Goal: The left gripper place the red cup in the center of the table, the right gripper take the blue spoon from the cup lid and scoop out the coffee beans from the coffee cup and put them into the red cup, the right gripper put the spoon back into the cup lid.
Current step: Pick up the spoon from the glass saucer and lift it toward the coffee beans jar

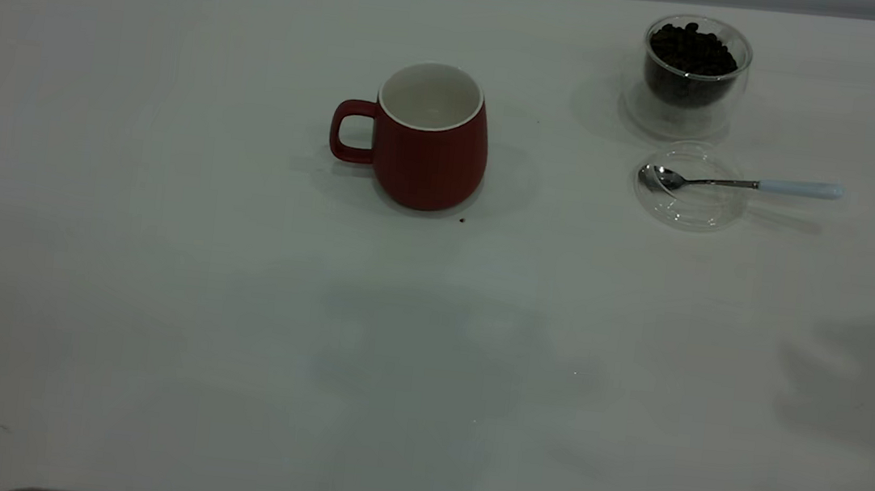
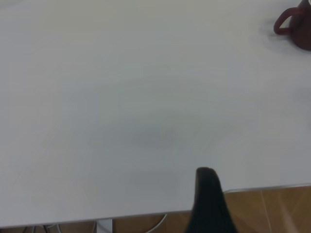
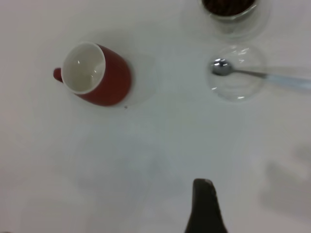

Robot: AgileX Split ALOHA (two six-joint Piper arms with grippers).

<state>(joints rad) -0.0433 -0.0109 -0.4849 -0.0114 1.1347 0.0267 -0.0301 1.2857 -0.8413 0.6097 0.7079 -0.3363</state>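
The red cup (image 1: 430, 141) stands upright near the middle of the table (image 1: 156, 289), handle toward the left, its white inside empty; it also shows in the right wrist view (image 3: 99, 75) and at the edge of the left wrist view (image 2: 297, 28). The coffee cup (image 1: 693, 76), filled with coffee beans (image 1: 691, 51), stands at the far right. In front of it lies the cup lid (image 1: 690, 199) with the blue spoon (image 1: 741, 183) resting across it, bowl in the lid, handle pointing right. The left gripper (image 2: 206, 177) hangs over the table's near edge. The right gripper (image 3: 203, 187) hovers high above the table, well short of the lid (image 3: 238, 75).
A tiny dark speck (image 1: 462, 219) lies by the red cup's base. Neither arm shows in the exterior view; a soft shadow falls at the table's right side (image 1: 862, 380). Wooden floor (image 2: 272, 208) shows past the table edge in the left wrist view.
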